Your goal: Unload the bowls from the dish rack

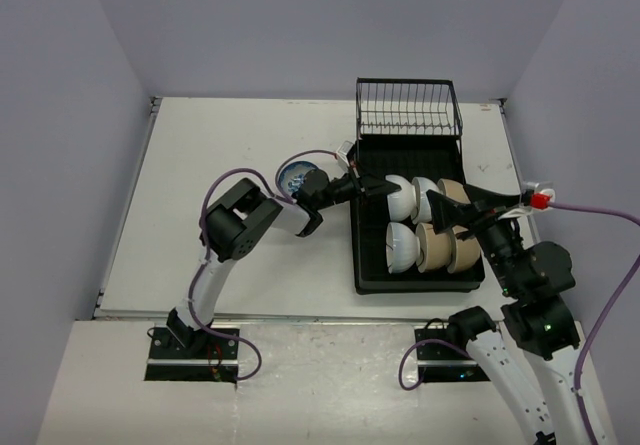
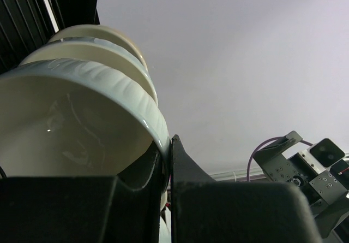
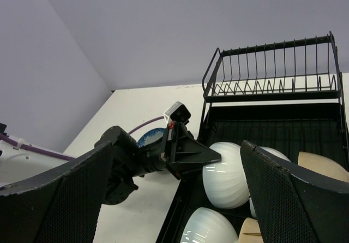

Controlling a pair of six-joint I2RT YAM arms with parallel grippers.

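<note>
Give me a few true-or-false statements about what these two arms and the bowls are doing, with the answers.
1. A blue-patterned bowl sits on the table, outside the rack. True.
2. The right jaws are clamped on a tan bowl. False: they gape wide open above the bowls, holding nothing.
3. The left jaws pinch the rim of a white bowl. True.
4. The wire basket is packed with bowls. False: the bowls stand in the rack's flat tray part.

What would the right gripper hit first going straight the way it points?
Probably the wall beyond the table, though depth is unclear.
</note>
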